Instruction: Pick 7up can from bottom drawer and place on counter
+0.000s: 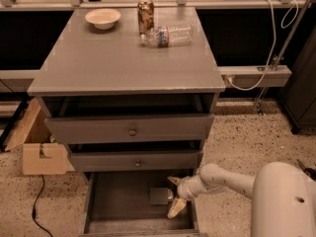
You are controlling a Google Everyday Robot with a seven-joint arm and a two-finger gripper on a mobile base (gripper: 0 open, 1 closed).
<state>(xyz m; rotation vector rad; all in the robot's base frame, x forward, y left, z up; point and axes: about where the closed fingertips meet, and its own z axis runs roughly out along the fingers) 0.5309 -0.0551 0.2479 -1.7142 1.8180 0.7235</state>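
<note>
The 7up can (pixel 159 195) is a small silvery, dented shape on the floor of the open bottom drawer (pixel 118 201), right of its middle. My gripper (pixel 172 197) reaches in from the right at the end of the white arm (pixel 222 179). It is open, with one pale finger (pixel 174 181) above the can's right end and the other (pixel 176 209) below it. I cannot tell whether the fingers touch the can. The counter (pixel 123 58) is the grey cabinet top above.
On the counter stand a white bowl (pixel 102 18), a brown-gold can (pixel 145 15) and a clear plastic bottle (pixel 168 35) lying on its side. Two upper drawers (pixel 132 131) stand slightly open. A cardboard box (pixel 39 152) and a black cable (pixel 35 206) are on the floor at the left.
</note>
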